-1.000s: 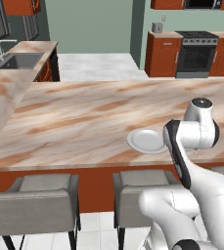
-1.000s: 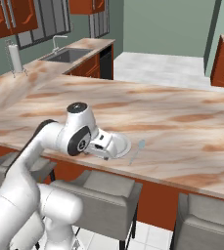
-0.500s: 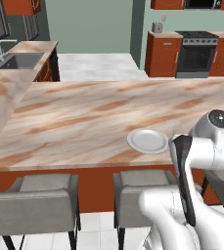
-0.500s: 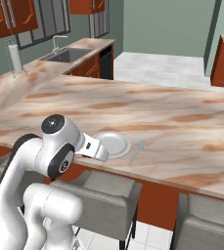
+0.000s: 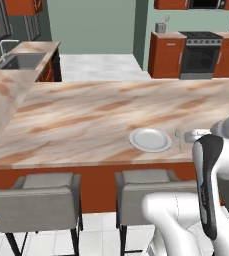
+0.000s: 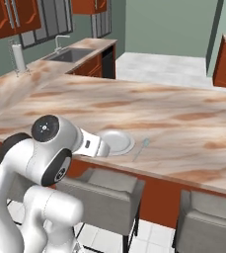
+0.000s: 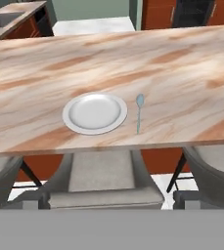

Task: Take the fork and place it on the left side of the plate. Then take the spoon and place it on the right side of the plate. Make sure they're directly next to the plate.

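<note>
Ahead of the spread pincer, the empty plate (image 7: 94,113) lies on the bench (image 7: 182,73), the spoon (image 7: 139,111) just right of it.

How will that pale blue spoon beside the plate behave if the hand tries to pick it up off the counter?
The spoon looks thin and lies flat on the smooth counter, so it probably offers little to pinch and may slide sooner than lift. Its slim handle suggests it is light and stiff. Lying just beside the plate, a sideways nudge could knock it against the rim.

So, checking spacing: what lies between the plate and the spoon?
Nothing: the hand view shows bare counter between plate and spoon.
</note>
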### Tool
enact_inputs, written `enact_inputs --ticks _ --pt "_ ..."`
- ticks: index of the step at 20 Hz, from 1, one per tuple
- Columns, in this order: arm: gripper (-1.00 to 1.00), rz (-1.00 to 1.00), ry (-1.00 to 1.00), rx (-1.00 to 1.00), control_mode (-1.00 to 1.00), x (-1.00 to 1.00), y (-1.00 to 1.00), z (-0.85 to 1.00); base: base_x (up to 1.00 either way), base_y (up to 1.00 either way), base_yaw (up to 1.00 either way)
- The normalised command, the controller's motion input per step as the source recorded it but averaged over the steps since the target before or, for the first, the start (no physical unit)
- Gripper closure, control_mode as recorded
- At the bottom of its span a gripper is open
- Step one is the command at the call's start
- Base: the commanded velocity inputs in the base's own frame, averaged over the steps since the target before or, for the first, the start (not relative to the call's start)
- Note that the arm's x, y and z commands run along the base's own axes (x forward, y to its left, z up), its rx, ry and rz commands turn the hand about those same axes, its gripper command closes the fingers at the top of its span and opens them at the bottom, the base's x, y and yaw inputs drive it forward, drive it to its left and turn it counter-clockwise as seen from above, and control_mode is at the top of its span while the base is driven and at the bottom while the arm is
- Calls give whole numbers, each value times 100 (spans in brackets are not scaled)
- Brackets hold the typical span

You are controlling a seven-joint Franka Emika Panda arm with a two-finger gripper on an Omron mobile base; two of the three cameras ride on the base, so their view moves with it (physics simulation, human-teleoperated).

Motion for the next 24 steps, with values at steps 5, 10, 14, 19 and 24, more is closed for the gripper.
enact_inputs --ticks 5,10,14,19,24 --pt "-100 0 0 0 100 0 0 0 -20 -64 -18" --pt "-100 0 0 0 100 0 0 0 0 -94 -19" --pt "-100 0 0 0 100 0 0 0 0 -100 -18" --pt "-100 0 0 0 100 0 0 0 1 -100 -17" --pt "-100 0 0 0 100 0 0 0 12 -100 -14"
